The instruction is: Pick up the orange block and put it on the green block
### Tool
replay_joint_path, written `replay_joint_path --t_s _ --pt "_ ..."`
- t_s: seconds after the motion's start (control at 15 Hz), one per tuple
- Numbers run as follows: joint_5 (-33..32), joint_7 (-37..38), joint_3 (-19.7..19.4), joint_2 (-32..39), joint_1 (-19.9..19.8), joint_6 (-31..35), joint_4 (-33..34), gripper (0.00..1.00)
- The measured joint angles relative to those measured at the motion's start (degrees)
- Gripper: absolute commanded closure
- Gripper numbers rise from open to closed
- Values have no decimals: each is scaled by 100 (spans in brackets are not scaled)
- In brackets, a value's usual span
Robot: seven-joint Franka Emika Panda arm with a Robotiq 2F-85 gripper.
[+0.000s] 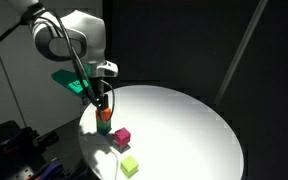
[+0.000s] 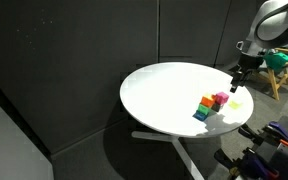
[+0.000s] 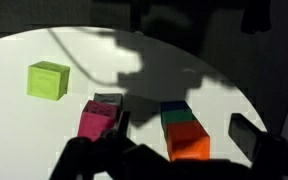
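Orange block (image 3: 189, 147) atop green block (image 3: 184, 124); hand (image 1: 103, 101) wide open, empty.

Magenta cube (image 3: 97, 120), lime cube (image 3: 48, 80), white table (image 1: 184, 120)

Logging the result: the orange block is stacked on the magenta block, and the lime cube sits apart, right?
Not quite. The orange block is stacked on the green block, not the magenta block, which stands beside the stack, as the wrist view shows. The lime cube does sit apart.
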Motion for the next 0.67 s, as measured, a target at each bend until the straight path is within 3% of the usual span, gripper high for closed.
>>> replay_joint_path --t_s 0.67 --pt "-393 292 48 -1182 -72 -933 -157 0"
